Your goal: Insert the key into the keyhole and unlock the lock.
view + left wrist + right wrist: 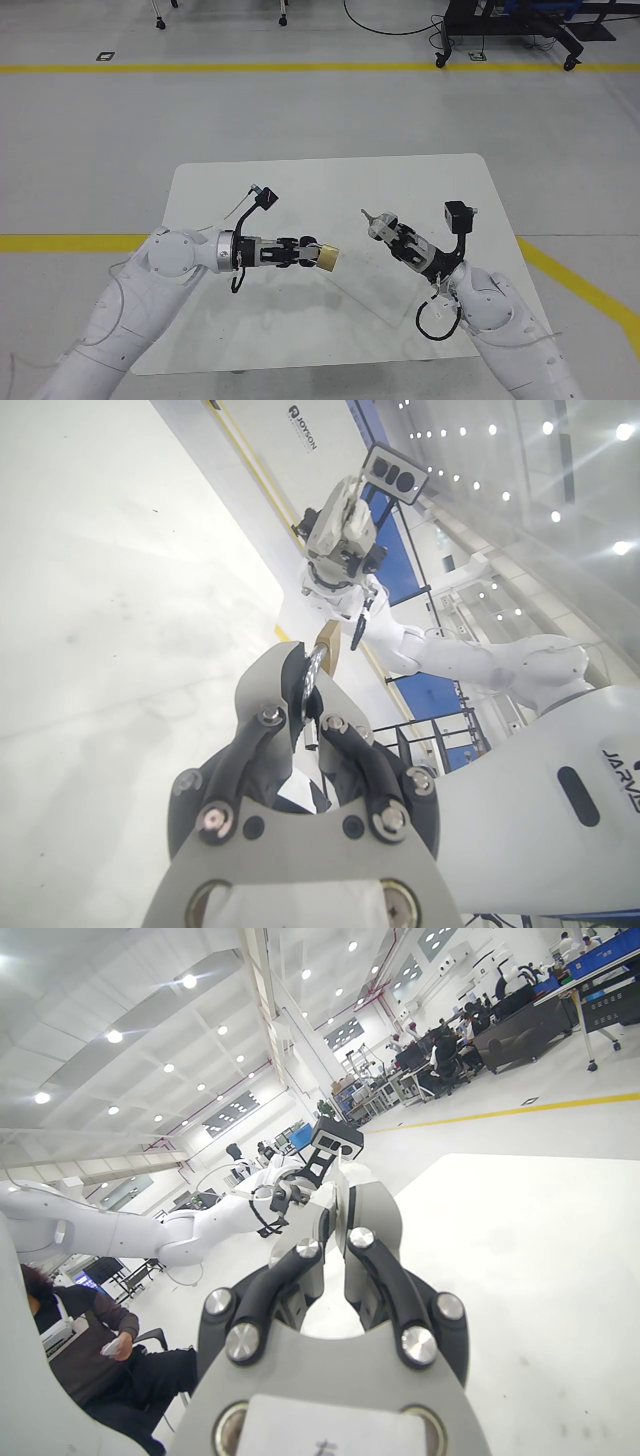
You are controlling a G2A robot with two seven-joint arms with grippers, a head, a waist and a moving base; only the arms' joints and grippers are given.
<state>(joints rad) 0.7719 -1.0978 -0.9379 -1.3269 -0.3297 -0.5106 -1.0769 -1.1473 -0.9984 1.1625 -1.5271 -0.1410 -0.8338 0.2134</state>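
Note:
A brass padlock (327, 259) hangs above the white table (420, 185), left of its middle. My left gripper (308, 250) is shut on the padlock's silver shackle (311, 665), and the brass body (331, 646) sticks out past the fingertips toward the other arm. My right gripper (380, 224) is held above the table to the right of the padlock, a short gap away. It is shut on a small silver key (366, 214), whose tip points to the back left, past the padlock. In the right wrist view the key (339, 1162) shows edge-on between the shut fingers (370, 1208).
Both arms hover over the near half of the table. Bare tabletop (330, 190) lies behind them. Yellow floor lines (300, 68) run past the table, and wheeled frames (520, 30) stand far back on the floor.

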